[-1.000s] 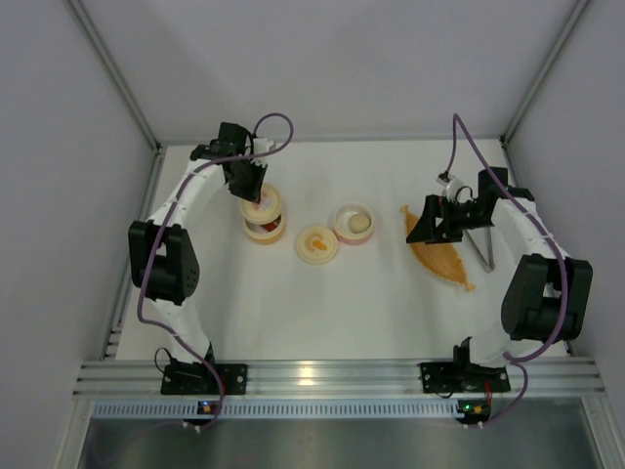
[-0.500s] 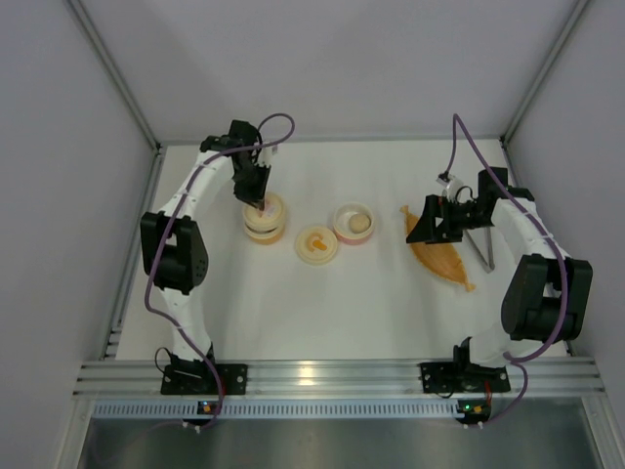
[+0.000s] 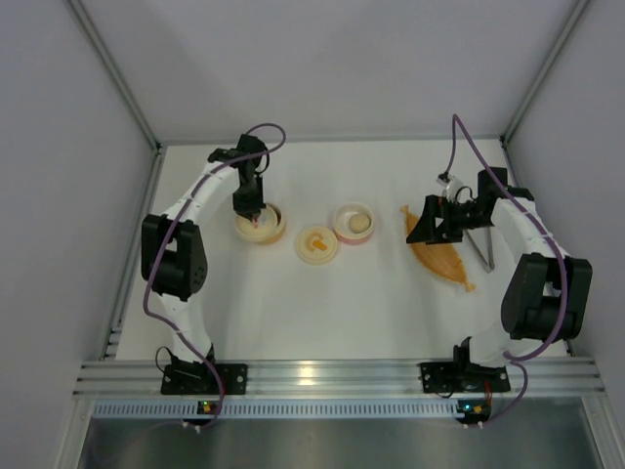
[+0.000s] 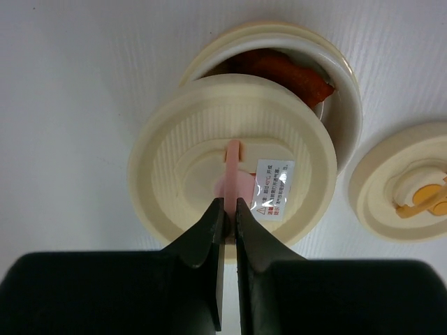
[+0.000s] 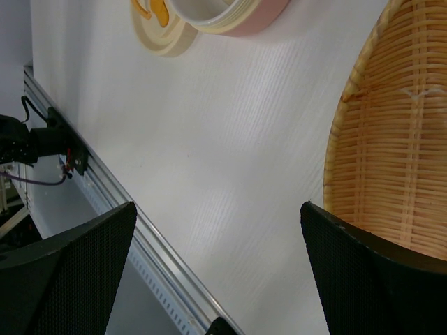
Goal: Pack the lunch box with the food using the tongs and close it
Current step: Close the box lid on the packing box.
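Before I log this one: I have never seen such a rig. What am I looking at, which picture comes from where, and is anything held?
Two robot arms, left and right, are bolted at the table's near edge. The wide picture looks down from above; the other two come from cameras on each wrist. The left gripper is shut on the pink tab of a round cream lid, over a cream bowl holding a red-orange sausage. The right gripper is open, holding nothing, above an orange woven boat-shaped tray. Slim grey metal tongs lie beside it.
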Controlling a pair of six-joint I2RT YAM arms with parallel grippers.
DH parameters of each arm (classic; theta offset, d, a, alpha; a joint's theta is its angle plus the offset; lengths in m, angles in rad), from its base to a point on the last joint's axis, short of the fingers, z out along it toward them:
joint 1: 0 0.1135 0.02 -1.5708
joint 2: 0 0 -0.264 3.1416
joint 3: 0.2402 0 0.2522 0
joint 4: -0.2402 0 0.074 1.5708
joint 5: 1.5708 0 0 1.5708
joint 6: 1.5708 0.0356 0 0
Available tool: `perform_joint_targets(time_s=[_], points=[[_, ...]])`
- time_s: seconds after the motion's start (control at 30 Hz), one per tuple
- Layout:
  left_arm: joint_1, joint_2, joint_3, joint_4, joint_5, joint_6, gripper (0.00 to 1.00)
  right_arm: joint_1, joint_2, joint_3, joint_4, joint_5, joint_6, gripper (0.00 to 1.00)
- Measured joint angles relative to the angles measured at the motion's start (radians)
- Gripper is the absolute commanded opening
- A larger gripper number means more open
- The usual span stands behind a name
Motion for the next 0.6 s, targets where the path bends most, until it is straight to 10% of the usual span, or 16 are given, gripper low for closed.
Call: perform_joint_targets(time_s=[0.6], points=[[-0.012,-0.085,-0.105,0.168,0.034,-0.102,0.0,0.0,0.013,0.0,-0.001,0.003,-0.001,0.99]])
